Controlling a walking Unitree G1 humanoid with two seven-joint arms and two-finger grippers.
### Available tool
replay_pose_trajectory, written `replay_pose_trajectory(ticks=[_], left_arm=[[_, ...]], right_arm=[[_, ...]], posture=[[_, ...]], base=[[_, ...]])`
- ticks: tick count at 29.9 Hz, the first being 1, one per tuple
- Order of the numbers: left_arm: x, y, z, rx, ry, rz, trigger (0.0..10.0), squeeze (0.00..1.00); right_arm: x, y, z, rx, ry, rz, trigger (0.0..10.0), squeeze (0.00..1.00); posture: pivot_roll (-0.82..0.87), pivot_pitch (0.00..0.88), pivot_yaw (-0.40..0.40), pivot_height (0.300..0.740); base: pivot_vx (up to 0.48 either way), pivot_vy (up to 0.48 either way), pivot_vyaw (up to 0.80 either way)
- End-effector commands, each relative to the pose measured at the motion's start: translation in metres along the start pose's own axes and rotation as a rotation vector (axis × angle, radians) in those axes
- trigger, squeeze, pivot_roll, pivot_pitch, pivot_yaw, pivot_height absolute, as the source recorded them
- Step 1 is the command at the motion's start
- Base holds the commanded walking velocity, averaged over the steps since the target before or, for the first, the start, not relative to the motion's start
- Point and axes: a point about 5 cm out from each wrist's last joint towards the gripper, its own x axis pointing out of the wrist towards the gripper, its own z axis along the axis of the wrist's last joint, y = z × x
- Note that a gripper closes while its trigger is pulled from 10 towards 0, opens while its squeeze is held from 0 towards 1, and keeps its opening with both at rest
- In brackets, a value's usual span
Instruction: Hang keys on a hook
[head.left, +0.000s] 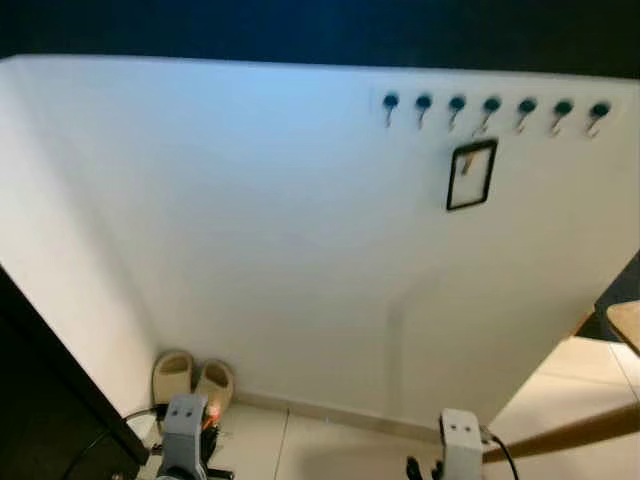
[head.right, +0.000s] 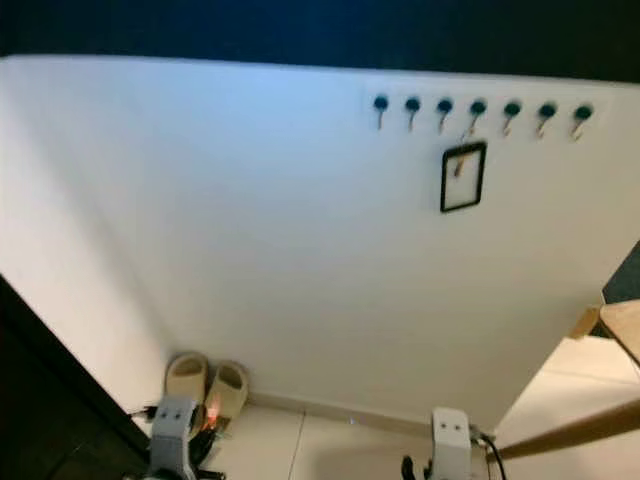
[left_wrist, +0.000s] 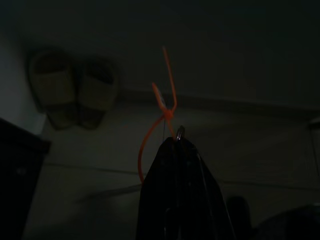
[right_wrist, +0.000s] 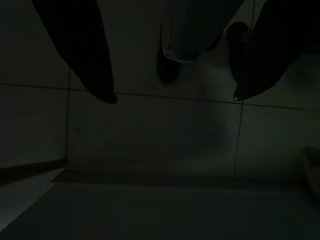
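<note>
A row of several dark-headed hooks (head.left: 491, 105) runs high on the white wall, up and to the right. A small black frame (head.left: 471, 175) hangs below one of the middle hooks. My left gripper (left_wrist: 177, 140) is held low near the floor, shut on the keys: a thin orange cord loop (left_wrist: 161, 111) and a bit of metal ring (left_wrist: 180, 131) stick out past its tips. The keys themselves are hidden. My left wrist (head.left: 185, 420) and right wrist (head.left: 460, 438) sit at the bottom edge. My right gripper (right_wrist: 175, 97) hangs open and empty over floor tiles.
A pair of beige slippers (head.left: 192, 380) lies against the skirting below left. Dark furniture (head.left: 40, 400) stands close on my left. A wooden bar (head.left: 570, 435) and a wooden tabletop edge (head.left: 625, 325) are on the right. Pale floor tiles (head.left: 320, 450) lie ahead.
</note>
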Motion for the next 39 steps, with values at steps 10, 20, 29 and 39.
replay_pose_trajectory(ticks=[10, 20, 29, 39], left_arm=[[0.005, 0.000, 0.006, 0.004, 0.002, 0.030, 10.0, 0.00], [0.005, 0.002, 0.006, 0.015, 0.009, 0.051, 10.0, 0.00], [0.008, -0.001, 0.015, 0.066, -0.035, 0.032, 10.0, 0.00], [0.021, -0.057, 0.102, 0.407, -0.394, -0.396, 10.0, 0.00]], right_arm=[[0.000, -0.001, -0.002, 0.009, 0.012, -0.007, 10.0, 0.00], [0.000, -0.001, -0.001, 0.001, 0.012, -0.008, 10.0, 0.00], [0.001, -0.002, 0.002, -0.013, 0.002, -0.002, 10.0, 0.00], [0.005, 0.016, 0.038, -0.129, -0.185, 0.110, 10.0, 0.00]], posture=[[0.05, 0.048, -0.013, 0.740], [0.05, 0.054, -0.014, 0.740], [0.05, 0.057, -0.017, 0.740], [0.05, 0.060, -0.022, 0.740]], base=[[0.000, -0.240, 0.00], [0.000, 0.000, 0.00], [0.000, 0.000, 0.00], [0.000, 0.000, 0.00]])
